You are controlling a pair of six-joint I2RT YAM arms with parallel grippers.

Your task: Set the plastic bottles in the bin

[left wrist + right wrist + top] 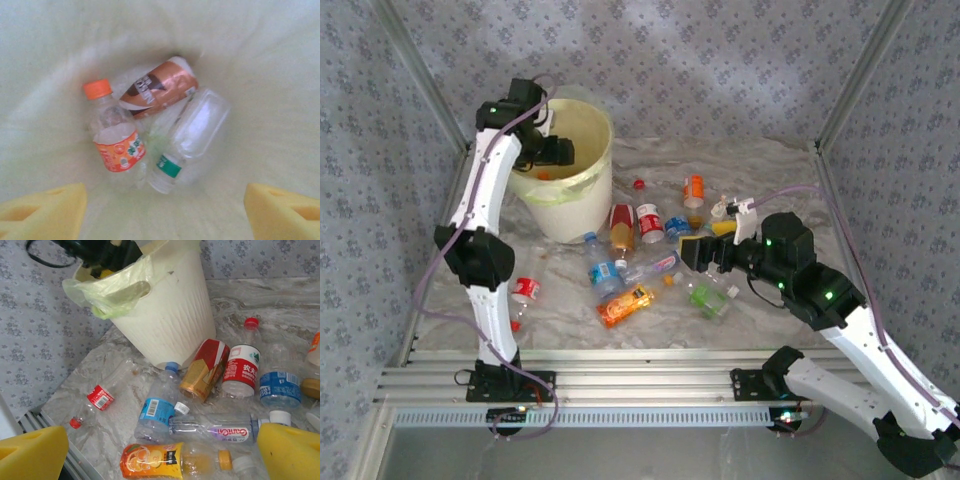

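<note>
Hovering over the mouth of the bin (582,205), the left gripper (556,152) holds its yellow fingers (40,210) wide apart with nothing between them. Its camera looks down on three plastic bottles lying together on the pale liner (260,75) at the bottom: an orange-capped bottle (114,136), a brown-labelled bottle (159,90) and a clear bottle with a green band (192,132). Across the table (770,170), the right gripper (688,250) is held high, its fingers likewise spread and empty, facing a scatter of bottles near the bin's base. Among them are an orange-labelled bottle (160,460) and a blue-labelled bottle (157,410), while a red-labelled bottle (525,290) lies apart beside the left arm.
</note>
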